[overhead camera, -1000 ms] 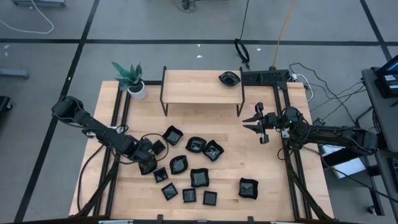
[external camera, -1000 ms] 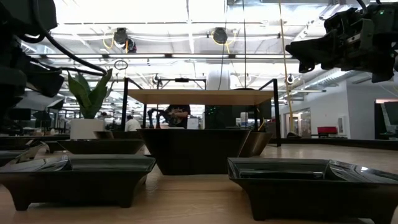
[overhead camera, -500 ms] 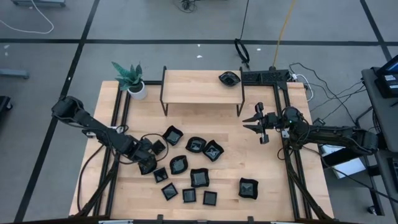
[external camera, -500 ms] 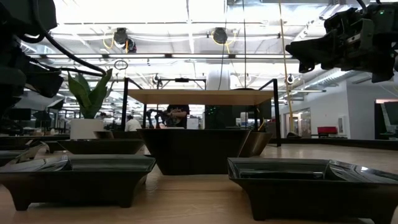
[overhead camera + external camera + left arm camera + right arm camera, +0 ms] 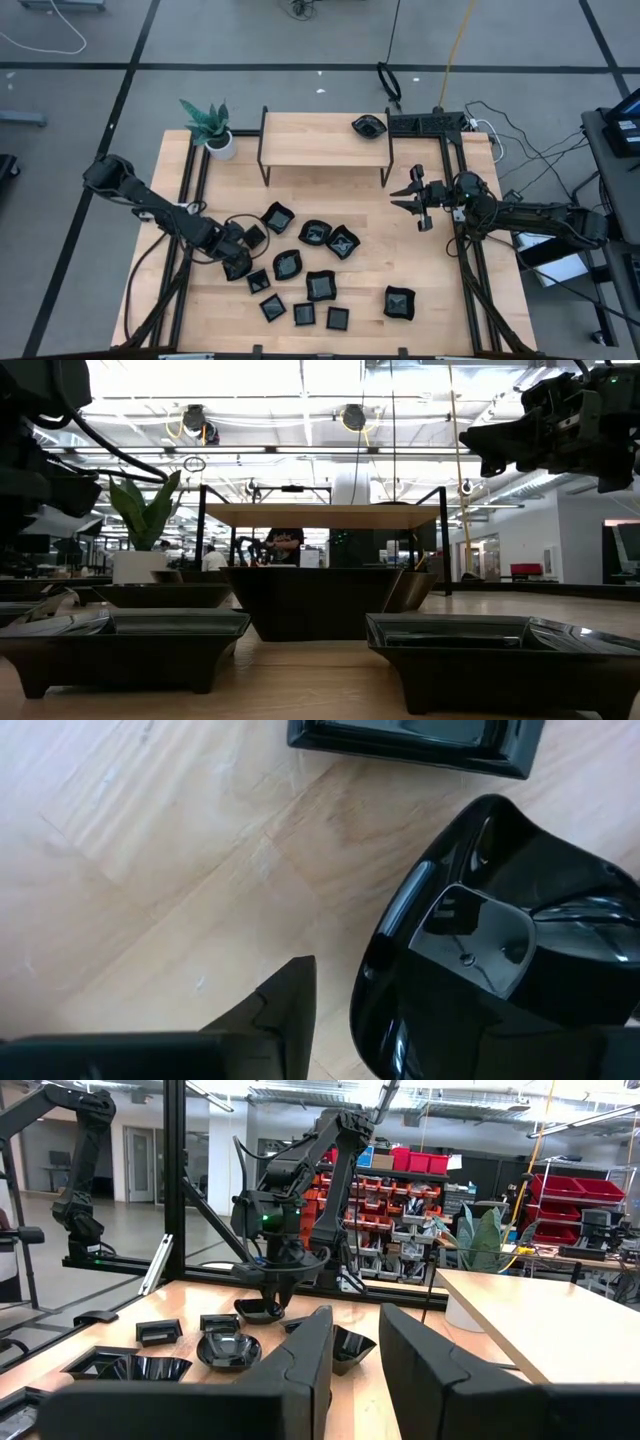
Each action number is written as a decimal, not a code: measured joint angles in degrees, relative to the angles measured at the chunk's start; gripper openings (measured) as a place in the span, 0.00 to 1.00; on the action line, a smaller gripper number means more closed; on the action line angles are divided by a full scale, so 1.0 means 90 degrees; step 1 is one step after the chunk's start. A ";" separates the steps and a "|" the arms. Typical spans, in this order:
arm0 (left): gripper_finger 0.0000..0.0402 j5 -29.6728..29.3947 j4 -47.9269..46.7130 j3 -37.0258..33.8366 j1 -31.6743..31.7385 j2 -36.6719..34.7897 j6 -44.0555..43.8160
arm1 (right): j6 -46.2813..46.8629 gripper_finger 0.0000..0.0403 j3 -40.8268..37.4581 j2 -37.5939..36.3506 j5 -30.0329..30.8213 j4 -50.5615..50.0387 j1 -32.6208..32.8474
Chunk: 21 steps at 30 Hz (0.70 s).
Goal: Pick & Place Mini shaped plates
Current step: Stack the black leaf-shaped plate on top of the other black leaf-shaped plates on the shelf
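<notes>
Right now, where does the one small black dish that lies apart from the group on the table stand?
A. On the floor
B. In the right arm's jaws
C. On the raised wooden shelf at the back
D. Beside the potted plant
C. In the high view one black dish sits at the right end of the raised wooden shelf, while the other dishes lie on the table below.

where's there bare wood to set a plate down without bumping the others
The raised shelf is bare except for one plate at its right end. Open tabletop also lies below the right gripper, right of the lone plate. It is crowded mid-table, where the plate cluster sits beside the left gripper.
</notes>
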 joint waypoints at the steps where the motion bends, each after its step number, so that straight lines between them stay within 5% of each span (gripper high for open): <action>1: 0.35 0.0002 0.0000 0.0000 0.0000 0.0000 -0.0051 | 0.0000 0.18 0.0000 0.0000 0.0000 0.0000 0.0000; 21: 0.35 0.0104 0.0022 0.0002 0.0000 -0.0180 0.0007 | 0.0000 0.18 0.0000 -0.0002 0.0000 -0.0047 0.0002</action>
